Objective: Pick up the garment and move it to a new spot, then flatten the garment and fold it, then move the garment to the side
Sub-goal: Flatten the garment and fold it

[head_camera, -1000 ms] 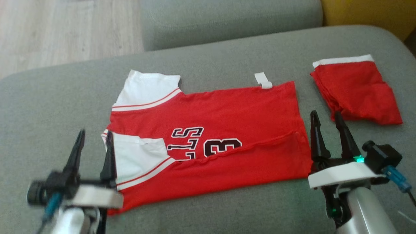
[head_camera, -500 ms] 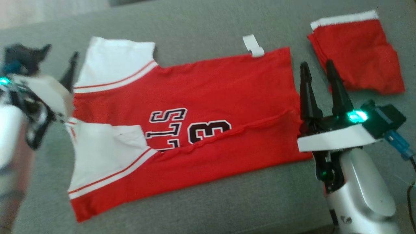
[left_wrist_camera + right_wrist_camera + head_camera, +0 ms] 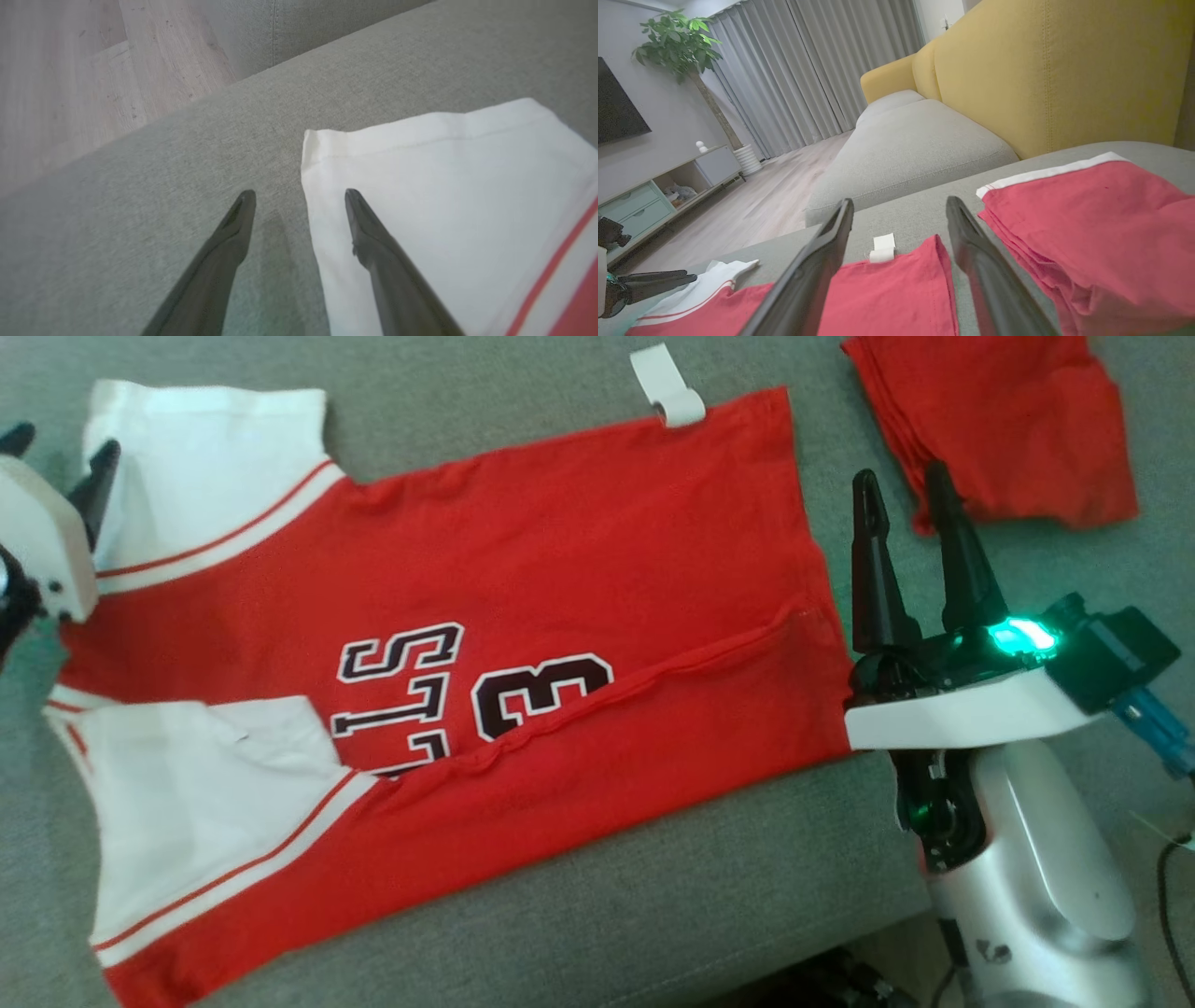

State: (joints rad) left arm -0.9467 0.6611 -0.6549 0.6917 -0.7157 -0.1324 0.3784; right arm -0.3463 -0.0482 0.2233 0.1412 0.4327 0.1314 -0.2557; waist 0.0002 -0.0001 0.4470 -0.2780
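Observation:
The garment (image 3: 560, 551) is a red jersey with white sleeves and black lettering, lying flat on the grey cushion (image 3: 653, 915), its near long edge folded over. My left gripper (image 3: 61, 443) is open at the far white sleeve (image 3: 444, 186); one finger lies over the sleeve's corner and the other over bare cushion, as the left wrist view shows (image 3: 300, 196). My right gripper (image 3: 901, 485) is open just past the jersey's hem, with nothing between its fingers. In the right wrist view (image 3: 899, 203) the hem (image 3: 887, 289) and a white tag (image 3: 882, 247) lie below it.
A folded red garment (image 3: 1008, 420) with a white band lies on the cushion to the right of the right gripper. The cushion's front edge (image 3: 840, 943) runs close below the jersey. Wooden floor (image 3: 70, 70) lies beyond the left end. A yellow sofa back (image 3: 1041, 70) rises behind.
The head camera has tilted down and closer. My left gripper has moved from the near sleeve up to the far sleeve. The right gripper stays open beside the hem.

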